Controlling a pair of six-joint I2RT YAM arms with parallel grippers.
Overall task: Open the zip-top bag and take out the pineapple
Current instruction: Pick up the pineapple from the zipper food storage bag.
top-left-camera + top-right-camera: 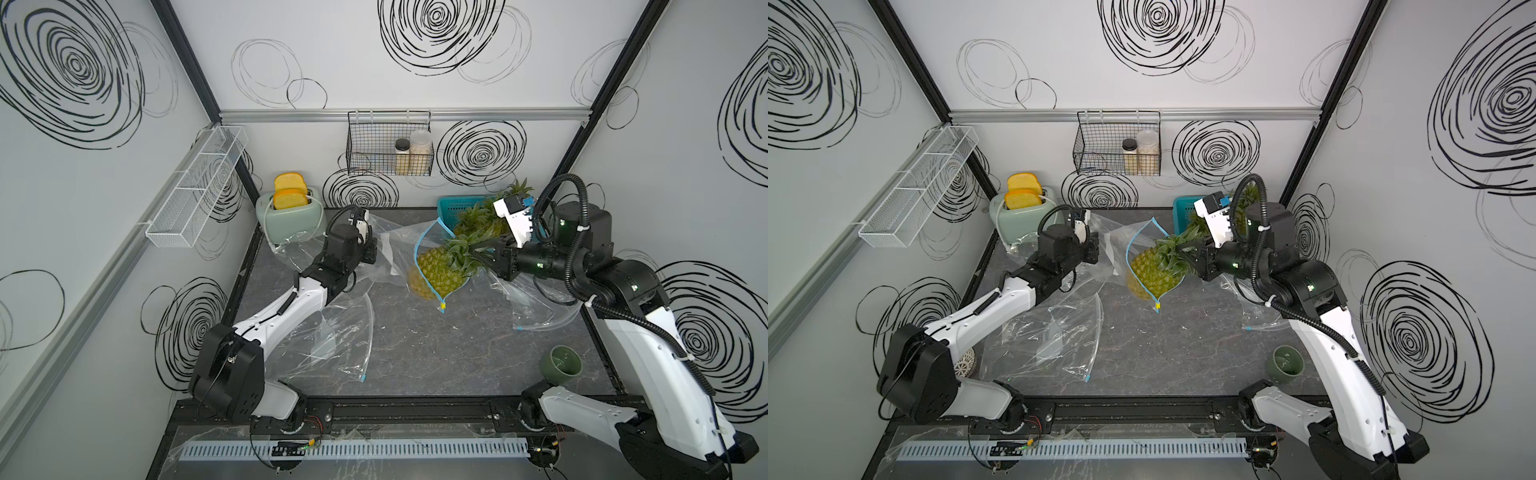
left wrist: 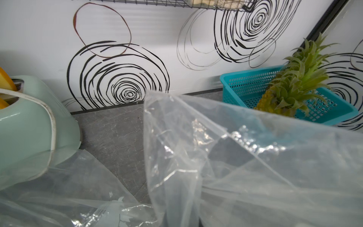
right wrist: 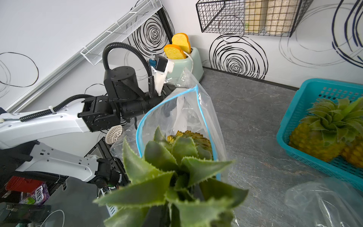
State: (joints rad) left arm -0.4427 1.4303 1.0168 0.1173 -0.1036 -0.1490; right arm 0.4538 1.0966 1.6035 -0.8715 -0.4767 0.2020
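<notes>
Right gripper clamps pineapple crown, forearm seemingly level.

Both arms share one build. The left arm, at the lower left of the frame, and the right arm, at the lower right, have glossy white link shells dotted with small dark screw holes and boxy matte black joint housings. A ribbed black cable hose arches over each wrist, bound with white zip ties. Small green lights glow behind the black right gripper. A white camera bracket tops each wrist.
</notes>
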